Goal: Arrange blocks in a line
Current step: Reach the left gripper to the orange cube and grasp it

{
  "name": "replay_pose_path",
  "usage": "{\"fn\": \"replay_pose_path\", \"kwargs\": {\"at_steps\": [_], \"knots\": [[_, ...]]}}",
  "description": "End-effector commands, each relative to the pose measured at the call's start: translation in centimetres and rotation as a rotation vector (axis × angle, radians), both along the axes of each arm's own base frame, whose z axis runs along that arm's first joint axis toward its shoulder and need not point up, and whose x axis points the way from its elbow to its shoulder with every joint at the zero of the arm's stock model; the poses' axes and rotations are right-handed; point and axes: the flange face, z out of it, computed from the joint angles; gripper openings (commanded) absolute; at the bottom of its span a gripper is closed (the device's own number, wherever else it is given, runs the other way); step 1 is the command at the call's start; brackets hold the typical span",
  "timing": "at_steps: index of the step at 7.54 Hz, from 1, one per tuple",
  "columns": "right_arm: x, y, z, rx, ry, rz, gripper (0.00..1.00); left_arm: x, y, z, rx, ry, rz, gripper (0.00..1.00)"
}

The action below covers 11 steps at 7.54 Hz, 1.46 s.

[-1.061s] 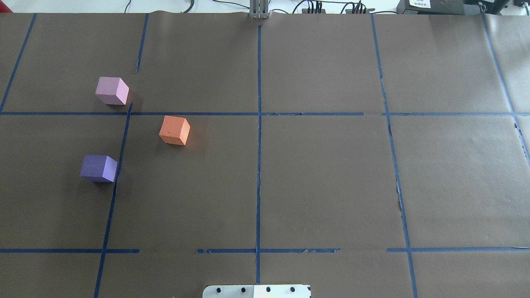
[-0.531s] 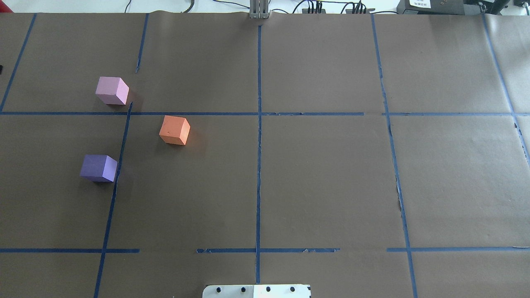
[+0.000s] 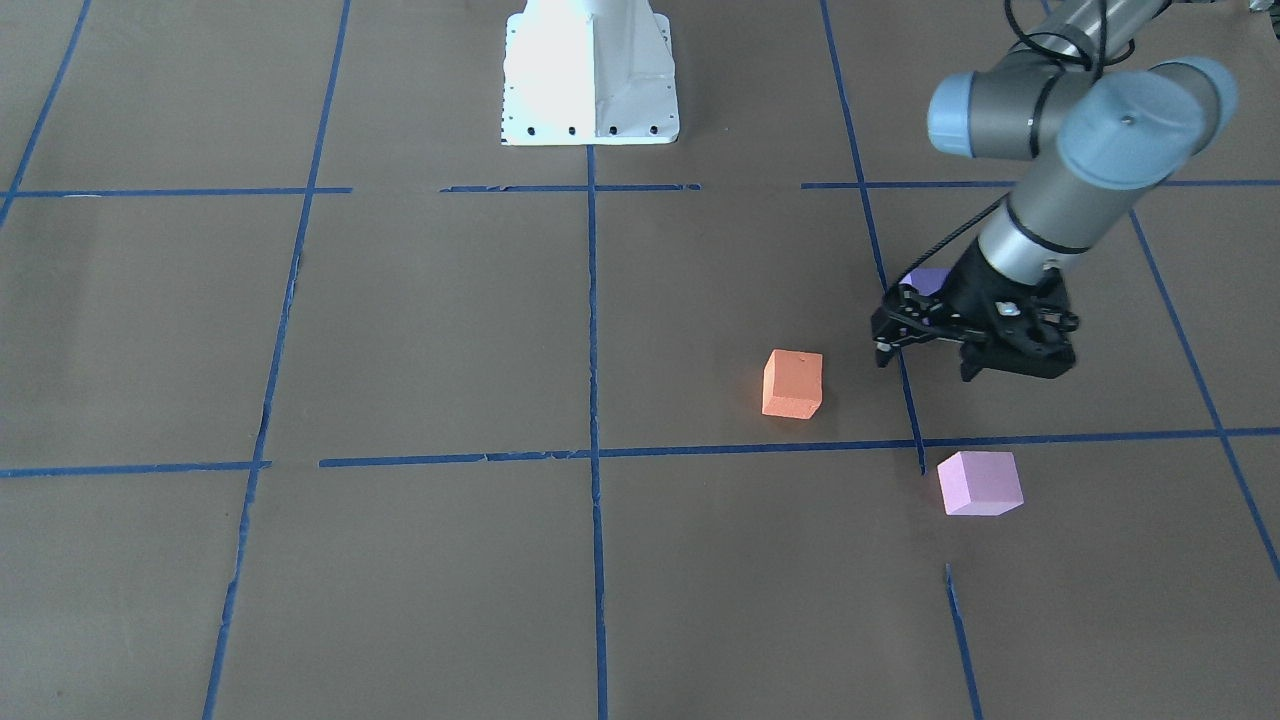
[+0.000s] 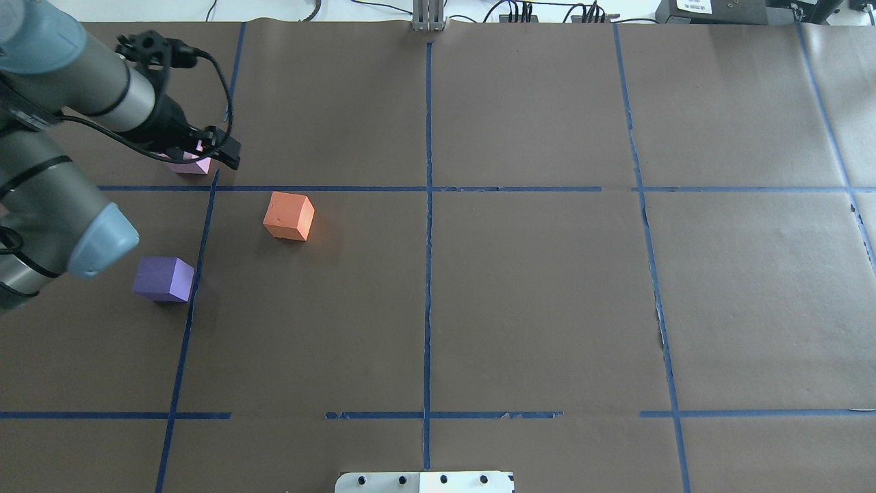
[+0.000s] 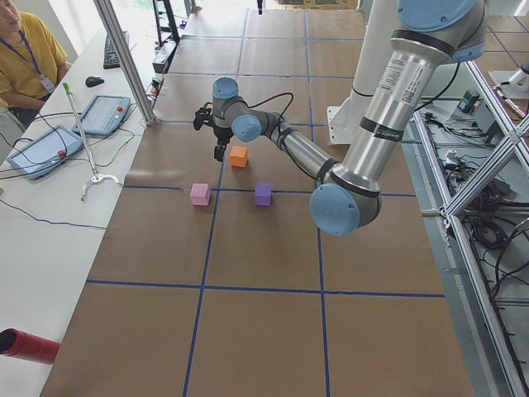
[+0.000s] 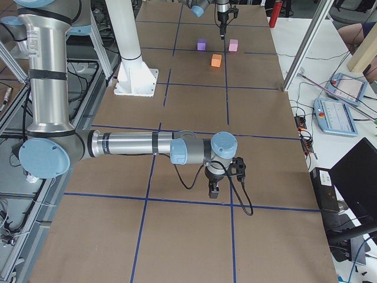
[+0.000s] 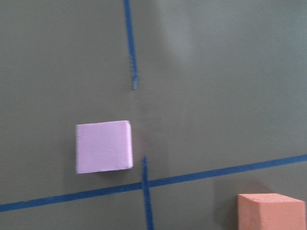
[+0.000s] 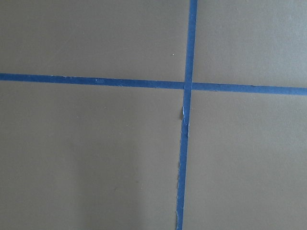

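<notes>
Three cubes lie on the brown table's left half. The orange block (image 4: 288,216) (image 3: 792,383) lies nearest the middle. The violet-purple block (image 4: 163,279) lies nearer the robot, partly hidden behind the gripper in the front view (image 3: 930,279). The pale pink block (image 3: 980,482) (image 7: 103,146) lies farthest; from overhead only its edge (image 4: 193,166) shows under the wrist. My left gripper (image 3: 925,366) (image 4: 222,156) hangs open and empty above the table by the pink block. My right gripper (image 6: 213,191) hovers over a tape crossing far from the blocks; it is empty, but I cannot tell whether it is open or closed.
Blue tape lines (image 4: 428,205) divide the table into squares. The robot's white base plate (image 4: 424,481) (image 3: 590,70) sits at the near edge. A side desk with tablets (image 5: 41,149) and a seated person runs along the far edge. A red cylinder (image 5: 25,343) lies on that desk's near end.
My left arm has come into the overhead view from the left, and its gripper now hangs over the pink block. The three blocks have not moved.
</notes>
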Motion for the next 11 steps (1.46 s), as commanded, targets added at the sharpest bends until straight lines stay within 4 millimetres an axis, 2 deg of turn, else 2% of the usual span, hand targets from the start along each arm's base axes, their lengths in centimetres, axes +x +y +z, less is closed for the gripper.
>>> {"fn": "replay_pose_path", "kwargs": {"at_steps": [1, 2, 3, 4, 5, 8, 9, 11], "knots": [[0.0, 0.0, 0.0, -0.002, 0.0, 0.0, 1.0, 6.3, 0.9, -2.2, -0.037, -0.034, 0.01, 1.0], [0.0, 0.0, 0.0, 0.0, 0.0, 0.0, 1.0, 6.9, 1.3, -2.0, -0.035, -0.037, 0.025, 1.0], [0.0, 0.0, 0.0, 0.0, 0.0, 0.0, 1.0, 8.7, 1.6, -1.0, -0.048, -0.052, 0.045, 1.0], [0.0, 0.0, 0.0, 0.0, 0.0, 0.0, 1.0, 9.7, 0.9, -1.2, -0.053, -0.063, 0.048, 1.0], [0.0, 0.0, 0.0, 0.0, 0.0, 0.0, 1.0, 9.9, 0.9, -1.2, -0.054, -0.065, 0.05, 1.0], [0.0, 0.0, 0.0, -0.002, 0.0, 0.0, 1.0, 10.6, 0.3, 0.7, -0.08, -0.094, 0.054, 1.0], [0.0, 0.0, 0.0, 0.0, 0.0, 0.0, 1.0, 10.8, 0.1, 0.8, -0.078, -0.089, 0.056, 1.0], [0.0, 0.0, 0.0, 0.0, 0.0, 0.0, 1.0, 12.1, 0.9, 0.8, -0.065, -0.072, 0.079, 0.99]]}}
